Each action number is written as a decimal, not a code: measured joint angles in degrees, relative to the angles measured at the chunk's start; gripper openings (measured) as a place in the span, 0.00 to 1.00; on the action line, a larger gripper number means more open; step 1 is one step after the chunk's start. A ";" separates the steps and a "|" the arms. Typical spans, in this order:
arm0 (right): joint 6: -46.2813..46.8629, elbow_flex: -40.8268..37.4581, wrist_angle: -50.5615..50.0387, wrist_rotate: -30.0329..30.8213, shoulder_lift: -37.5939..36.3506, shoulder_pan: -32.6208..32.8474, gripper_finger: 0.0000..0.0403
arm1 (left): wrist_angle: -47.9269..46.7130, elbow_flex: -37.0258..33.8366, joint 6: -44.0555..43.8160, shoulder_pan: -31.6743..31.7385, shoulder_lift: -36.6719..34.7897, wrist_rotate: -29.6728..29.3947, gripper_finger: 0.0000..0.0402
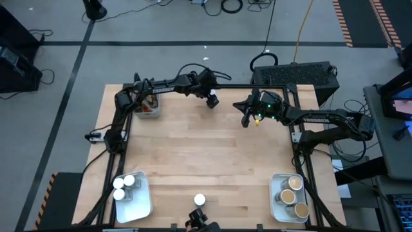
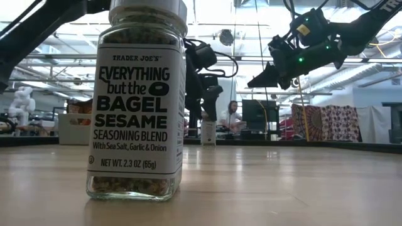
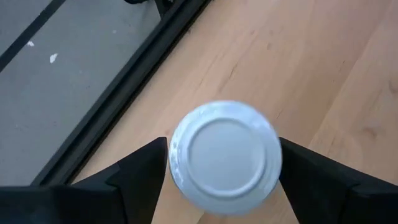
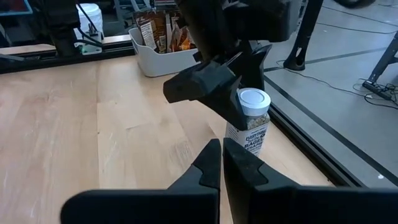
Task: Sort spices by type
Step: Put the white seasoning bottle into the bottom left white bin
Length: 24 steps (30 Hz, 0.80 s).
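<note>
A glass spice jar with a white lid (image 3: 225, 155) stands on the wooden table by its far edge, also seen in the right wrist view (image 4: 252, 121). My left gripper (image 3: 222, 143) comes down over it, slanting from above, open, with one finger on each side of the jar just under the lid. My right gripper (image 4: 221, 165) hangs shut above the table to the jar's right (image 1: 246, 119), touching nothing. Another white-lidded jar (image 2: 137, 100) stands alone at the table's near edge (image 1: 199, 200). My left gripper's fingers (image 3: 146, 177) stand close against the two sides of the jar below the lid's rim (image 3: 174, 162). I cannot tell whether they touch it. The jar stands upright on the table.
A white tray (image 1: 154, 111) holding dark sachets stands at the far left corner. A near-left tray (image 1: 138, 207) holds white-lidded jars and a near-right tray (image 1: 275, 193) holds tan-lidded jars. The black frame rail (image 3: 124, 93) runs just beyond the jar.
</note>
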 joint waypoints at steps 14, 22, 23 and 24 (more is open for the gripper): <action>0.43 0.00 -0.97 0.02 0.00 0.00 0.00 | -0.96 0.01 0.49 -0.33 -0.64 0.42 0.27; -0.42 0.00 -0.95 0.04 0.00 0.00 0.00 | -4.30 3.30 1.86 -0.33 -2.65 0.51 0.02; -0.42 0.00 -0.99 0.04 0.00 0.00 0.00 | -3.88 3.51 1.57 -0.38 -2.67 0.56 0.01; -0.44 0.00 -1.17 0.04 0.00 0.00 0.00 | -3.54 3.75 1.50 -0.45 -2.67 0.63 0.02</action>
